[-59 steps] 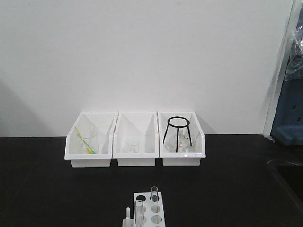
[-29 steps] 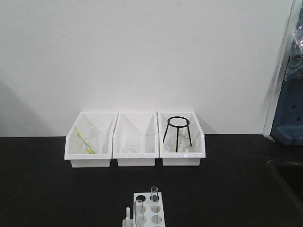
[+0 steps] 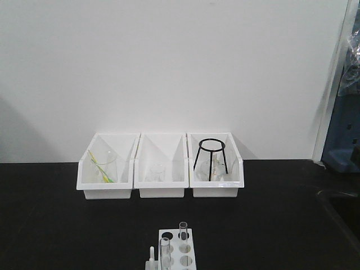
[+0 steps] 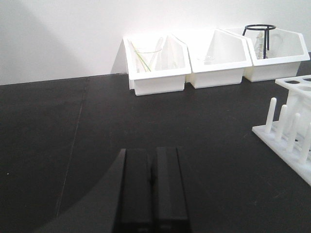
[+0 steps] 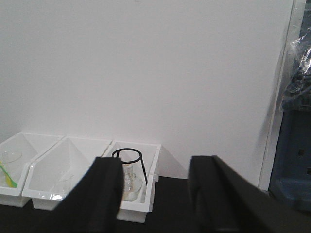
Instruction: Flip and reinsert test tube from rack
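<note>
The small white rack (image 3: 179, 254) stands on the black table at the bottom middle of the front view, cut off by the frame edge. Two clear test tubes stand in it, one at the front left (image 3: 165, 251) and one further back (image 3: 183, 230). The rack's pegs (image 4: 287, 127) show at the right edge of the left wrist view. My left gripper (image 4: 152, 167) is shut and empty, low over the table, left of the rack. My right gripper (image 5: 155, 191) is open and empty, raised, facing the bins. Only the tip of my right gripper shows in the front view, at the right edge.
Three larger white bins stand in a row by the wall: the left bin (image 3: 107, 169) holds a beaker with a yellow-green stick, the middle bin (image 3: 161, 169) a small glass, the right bin (image 3: 216, 167) a black wire stand and a flask. A blue object (image 3: 344, 135) stands far right.
</note>
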You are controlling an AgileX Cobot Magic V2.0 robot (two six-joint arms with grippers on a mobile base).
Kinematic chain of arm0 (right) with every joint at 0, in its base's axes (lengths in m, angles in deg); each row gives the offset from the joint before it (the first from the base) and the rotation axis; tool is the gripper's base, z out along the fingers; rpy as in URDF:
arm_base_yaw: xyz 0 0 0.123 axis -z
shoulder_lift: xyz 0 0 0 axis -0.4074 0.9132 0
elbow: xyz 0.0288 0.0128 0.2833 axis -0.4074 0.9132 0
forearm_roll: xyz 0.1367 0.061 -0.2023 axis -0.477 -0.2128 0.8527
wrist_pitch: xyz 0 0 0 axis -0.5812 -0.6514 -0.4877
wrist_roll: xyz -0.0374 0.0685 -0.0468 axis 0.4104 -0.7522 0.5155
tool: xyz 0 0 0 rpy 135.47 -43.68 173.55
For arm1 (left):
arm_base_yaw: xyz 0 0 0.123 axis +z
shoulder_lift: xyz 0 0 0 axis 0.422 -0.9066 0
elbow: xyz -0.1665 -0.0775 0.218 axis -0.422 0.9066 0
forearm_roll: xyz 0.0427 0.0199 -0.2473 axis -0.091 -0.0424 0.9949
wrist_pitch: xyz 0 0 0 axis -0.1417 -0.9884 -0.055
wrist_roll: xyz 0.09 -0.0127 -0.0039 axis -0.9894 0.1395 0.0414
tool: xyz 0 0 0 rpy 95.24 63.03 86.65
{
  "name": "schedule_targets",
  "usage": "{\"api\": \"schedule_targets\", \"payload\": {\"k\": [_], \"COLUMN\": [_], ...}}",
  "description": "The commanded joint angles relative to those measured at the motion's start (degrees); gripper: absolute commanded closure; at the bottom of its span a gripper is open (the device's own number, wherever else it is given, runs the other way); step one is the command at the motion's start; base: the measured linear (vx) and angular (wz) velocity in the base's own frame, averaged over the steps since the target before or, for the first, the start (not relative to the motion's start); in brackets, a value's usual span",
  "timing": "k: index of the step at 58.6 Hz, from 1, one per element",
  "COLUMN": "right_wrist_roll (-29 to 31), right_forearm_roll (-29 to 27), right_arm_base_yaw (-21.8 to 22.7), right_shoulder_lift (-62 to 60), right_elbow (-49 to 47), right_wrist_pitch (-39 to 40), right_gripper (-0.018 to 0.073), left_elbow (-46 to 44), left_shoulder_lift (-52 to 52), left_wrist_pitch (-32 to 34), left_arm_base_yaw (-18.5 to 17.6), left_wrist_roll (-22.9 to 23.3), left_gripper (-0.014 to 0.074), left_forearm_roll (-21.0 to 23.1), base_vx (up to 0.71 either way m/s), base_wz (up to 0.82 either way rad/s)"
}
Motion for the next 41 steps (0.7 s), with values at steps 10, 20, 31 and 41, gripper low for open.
{"api": "schedule_targets", "payload": {"k": [10, 20, 31, 41], "right_wrist_roll": [-2.31, -6.02, -11.62, -12.07], "right_forearm_roll": [-0.69, 3.43, 12.02, 16.98], "right_arm_base_yaw": [0.26, -0.11, -6.95, -12.71], "right_shoulder_lift": [-0.18, 2.65, 10.23, 23.43], "right_elbow": [-2.19, -0.95, 9.84, 14.97], "right_wrist_pitch": [7.03, 11.35, 30.88, 46.25], "right_gripper": [-0.0057, -0.0022, 0.0030, 0.0050], "left_elbow": [-0.23, -0.23, -0.23, -0.23], "left_shoulder_lift": [0.42, 0.42, 0.42, 0.42], "left_wrist_pitch": [4.60, 4.60, 4.60, 4.60], "left_arm_base_yaw": [-0.01, -0.01, -0.01, -0.01], "left_wrist_roll": [0.50, 0.50, 0.50, 0.50], "left_gripper": [0.0602, 0.0602, 0.0602, 0.0602], "left_forearm_roll": [0.27, 0.27, 0.27, 0.27], "base_vx": [0.00, 0.00, 0.00, 0.00], "base_wz": [0.00, 0.00, 0.00, 0.00]}}
